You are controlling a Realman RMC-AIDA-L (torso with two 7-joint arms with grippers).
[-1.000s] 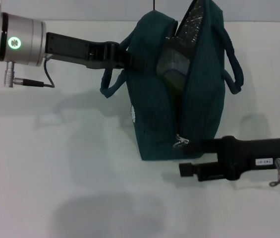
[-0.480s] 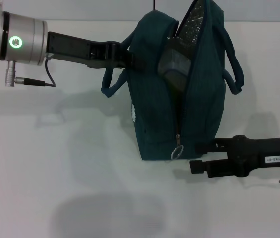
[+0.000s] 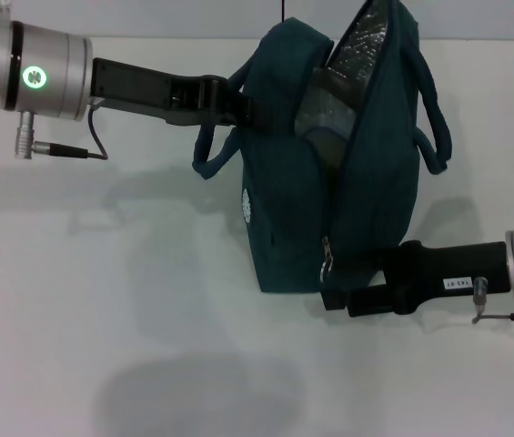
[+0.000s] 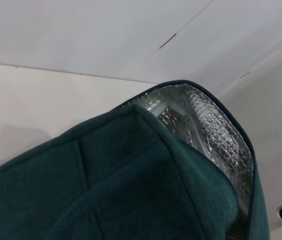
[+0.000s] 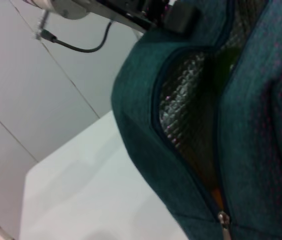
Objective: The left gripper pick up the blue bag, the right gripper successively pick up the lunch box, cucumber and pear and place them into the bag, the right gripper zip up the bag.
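White tabletop (image 3: 102, 300), matte, w/ soft shadows near the front edge; pale panelled wall behind the far edge.

Blue bag (image 3: 293, 209) stands upright toward the far edge, about mid-table, mouth unzipped and gaping; quilted silver lining (image 4: 200, 125) shows inside. Lunch box (image 3: 325, 118) sits tilted in the opening. Something green and orange glimpsed deep inside in the right wrist view, can't tell what.

Left gripper (image 3: 238, 107) reaches in from the left side, pinching bag's top rim beside one carry handle (image 3: 209, 159).

Right gripper (image 3: 337, 293) low at bag's near end, fingers touching fabric just beside zipper pull (image 3: 327, 262); fingers spread.
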